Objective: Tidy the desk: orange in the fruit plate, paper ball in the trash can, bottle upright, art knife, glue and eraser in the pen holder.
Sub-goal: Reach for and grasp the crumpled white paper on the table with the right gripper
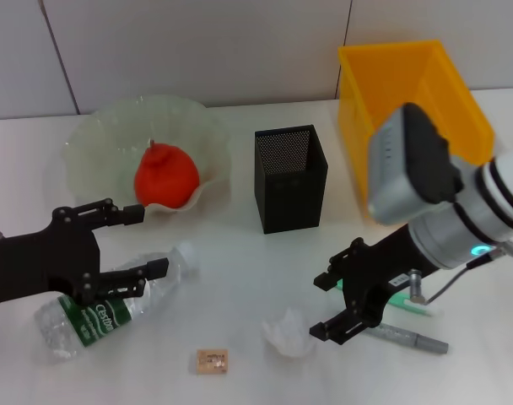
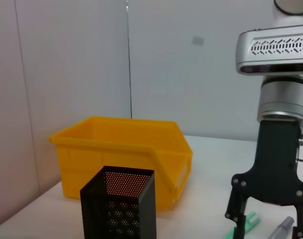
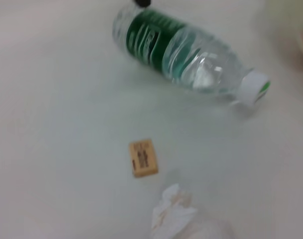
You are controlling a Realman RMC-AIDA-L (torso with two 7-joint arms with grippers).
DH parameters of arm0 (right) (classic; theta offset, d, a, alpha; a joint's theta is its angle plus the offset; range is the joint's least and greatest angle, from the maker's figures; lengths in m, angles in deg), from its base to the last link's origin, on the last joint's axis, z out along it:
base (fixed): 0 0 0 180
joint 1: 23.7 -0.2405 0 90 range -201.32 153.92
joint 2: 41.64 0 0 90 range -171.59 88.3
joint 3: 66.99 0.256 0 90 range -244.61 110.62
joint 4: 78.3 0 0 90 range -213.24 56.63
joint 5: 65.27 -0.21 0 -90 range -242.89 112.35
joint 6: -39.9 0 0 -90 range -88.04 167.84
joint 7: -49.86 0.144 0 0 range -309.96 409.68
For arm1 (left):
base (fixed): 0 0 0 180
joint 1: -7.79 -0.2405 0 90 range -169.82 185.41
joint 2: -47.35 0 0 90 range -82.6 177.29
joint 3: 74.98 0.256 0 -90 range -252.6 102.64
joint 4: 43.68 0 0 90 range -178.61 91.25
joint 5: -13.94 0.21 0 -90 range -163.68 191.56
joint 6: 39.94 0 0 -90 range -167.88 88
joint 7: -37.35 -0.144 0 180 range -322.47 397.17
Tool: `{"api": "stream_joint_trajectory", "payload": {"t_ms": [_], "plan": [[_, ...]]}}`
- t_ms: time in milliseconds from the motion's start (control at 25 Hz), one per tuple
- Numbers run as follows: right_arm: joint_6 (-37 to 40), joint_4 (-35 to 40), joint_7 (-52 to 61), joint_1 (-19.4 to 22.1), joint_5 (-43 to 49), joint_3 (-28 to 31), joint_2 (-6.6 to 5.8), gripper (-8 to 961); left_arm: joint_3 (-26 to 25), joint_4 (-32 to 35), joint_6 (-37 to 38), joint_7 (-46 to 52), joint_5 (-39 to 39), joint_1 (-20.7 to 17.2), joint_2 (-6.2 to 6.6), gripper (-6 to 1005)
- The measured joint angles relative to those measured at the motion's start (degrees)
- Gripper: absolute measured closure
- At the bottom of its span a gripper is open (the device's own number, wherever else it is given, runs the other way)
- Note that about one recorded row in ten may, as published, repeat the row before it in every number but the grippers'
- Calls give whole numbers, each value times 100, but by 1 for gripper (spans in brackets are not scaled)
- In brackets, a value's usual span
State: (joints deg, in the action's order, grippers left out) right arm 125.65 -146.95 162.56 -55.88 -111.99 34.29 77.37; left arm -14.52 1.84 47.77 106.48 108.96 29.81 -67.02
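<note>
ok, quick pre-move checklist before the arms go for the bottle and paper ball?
1. Left gripper open over the bottle: ok.
2. Bottle upright: not ok, lying on its side, cap on.
3. Right gripper open beside the paper ball, not touching it: ok.
4. Orange in fruit plate: ok.
5. Eraser in pen holder: not ok, on the desk.
6. Yellow trash can contents: cannot tell.

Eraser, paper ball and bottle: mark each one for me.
eraser (image 3: 143, 158), right wrist view, middle of its printed top face.
paper ball (image 1: 288, 332), head view, centre of the crumpled paper.
bottle (image 3: 149, 36), right wrist view, on its green label.
</note>
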Motion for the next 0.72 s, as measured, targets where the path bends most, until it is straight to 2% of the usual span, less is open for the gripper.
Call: {"api": "stream_joint_trajectory", "payload": {"t_ms": [40, 320, 720], "plan": [[1, -159, 273, -68, 167, -195, -3, 216, 6, 0, 1, 0, 0, -8, 0, 195], [124, -290, 853, -386, 280, -440, -6, 216, 26, 0, 10, -46, 19, -82, -30, 195], [-63, 123, 1031, -641, 257, -612, 12, 215, 17, 0, 68, -69, 35, -95, -95, 195]]}}
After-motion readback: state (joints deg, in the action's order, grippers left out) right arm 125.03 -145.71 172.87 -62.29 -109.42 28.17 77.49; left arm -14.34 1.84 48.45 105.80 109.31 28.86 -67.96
